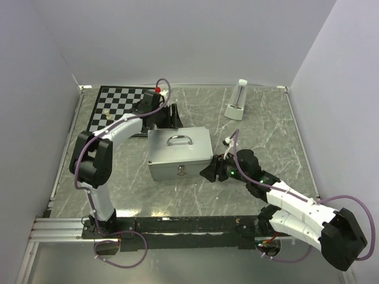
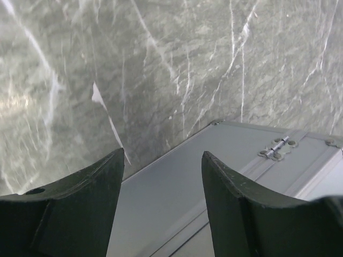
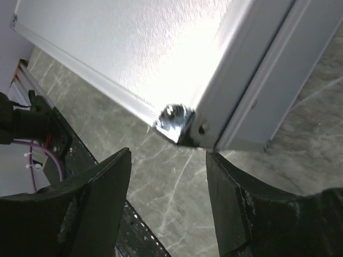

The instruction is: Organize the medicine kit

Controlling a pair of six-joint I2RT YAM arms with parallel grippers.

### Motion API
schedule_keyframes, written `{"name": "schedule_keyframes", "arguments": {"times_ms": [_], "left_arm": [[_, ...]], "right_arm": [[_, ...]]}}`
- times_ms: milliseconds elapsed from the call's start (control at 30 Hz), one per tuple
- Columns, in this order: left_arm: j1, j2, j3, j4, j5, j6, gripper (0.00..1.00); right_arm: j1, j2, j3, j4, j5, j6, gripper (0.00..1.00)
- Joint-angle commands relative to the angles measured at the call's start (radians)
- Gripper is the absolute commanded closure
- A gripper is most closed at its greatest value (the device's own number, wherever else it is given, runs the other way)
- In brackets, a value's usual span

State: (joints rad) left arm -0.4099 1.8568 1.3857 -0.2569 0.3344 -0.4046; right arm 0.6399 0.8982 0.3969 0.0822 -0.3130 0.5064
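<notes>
The medicine kit (image 1: 177,155) is a silver aluminium case with a metal handle on top and a front latch; it stands shut in the middle of the table. My left gripper (image 1: 172,115) is open and empty just behind the case's back edge; the left wrist view shows the case's rear face and a hinge (image 2: 276,149) between and beyond the fingers (image 2: 230,198). My right gripper (image 1: 208,173) is open and empty at the case's front right top corner, one fingertip (image 3: 222,171) close under that corner.
A checkerboard mat (image 1: 115,106) with small pieces lies at the back left. A clear metronome-shaped object (image 1: 237,100) stands at the back right. White walls enclose the grey marble table (image 1: 266,136). A black rail (image 1: 189,225) runs along the near edge.
</notes>
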Motion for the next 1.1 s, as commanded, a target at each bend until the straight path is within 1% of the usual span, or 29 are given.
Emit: {"name": "schedule_keyframes", "arguments": {"times_ms": [0,67,167,333,433,500,600,733,800,867,900,1000,1033,1067], "left_arm": [[-0.013,-0.067,-0.092,0.027,-0.052,-0.092,0.36],[-0.013,-0.087,-0.126,0.041,-0.072,-0.111,0.36],[-0.013,-0.116,-0.145,0.048,-0.101,-0.119,0.36],[-0.013,-0.107,-0.111,0.010,-0.121,-0.099,0.36],[-0.012,-0.128,-0.119,0.012,-0.149,-0.100,0.37],[-0.012,-0.119,-0.094,-0.019,-0.146,-0.097,0.37],[-0.012,-0.129,-0.117,-0.019,-0.150,-0.108,0.37],[-0.010,-0.186,-0.154,0.015,-0.205,-0.125,0.36],[-0.007,-0.211,-0.149,0.012,-0.222,-0.132,0.35],[-0.006,-0.241,-0.139,0.008,-0.261,-0.142,0.32],[-0.004,-0.261,-0.139,0.010,-0.284,-0.148,0.30],[-0.004,-0.338,-0.145,0.019,-0.331,-0.164,0.26],[-0.004,-0.362,-0.149,0.028,-0.331,-0.172,0.25],[-0.004,-0.389,-0.157,0.031,-0.369,-0.180,0.25]], "right_arm": [[0.020,0.024,-0.001,0.123,0.046,0.007,0.36],[0.015,0.047,0.009,0.123,0.089,0.021,0.36],[-0.002,0.094,0.051,0.122,0.103,0.021,0.36],[-0.058,0.175,0.099,0.145,0.069,0.026,0.37],[-0.062,0.179,0.109,0.146,0.064,0.009,0.37],[-0.080,0.173,0.102,0.145,0.083,0.001,0.37],[-0.121,0.162,0.083,0.186,0.028,-0.005,0.37],[-0.120,0.150,0.060,0.258,-0.115,-0.048,0.39],[-0.103,0.150,0.011,0.351,-0.149,-0.031,0.39],[-0.085,0.146,-0.076,0.537,-0.182,-0.014,0.36],[-0.083,0.142,-0.101,0.586,-0.198,-0.006,0.34],[-0.080,0.140,-0.083,0.529,-0.253,-0.043,0.29],[-0.080,0.146,-0.081,0.530,-0.248,-0.039,0.28],[-0.079,0.153,-0.085,0.550,-0.251,-0.031,0.26]]}}
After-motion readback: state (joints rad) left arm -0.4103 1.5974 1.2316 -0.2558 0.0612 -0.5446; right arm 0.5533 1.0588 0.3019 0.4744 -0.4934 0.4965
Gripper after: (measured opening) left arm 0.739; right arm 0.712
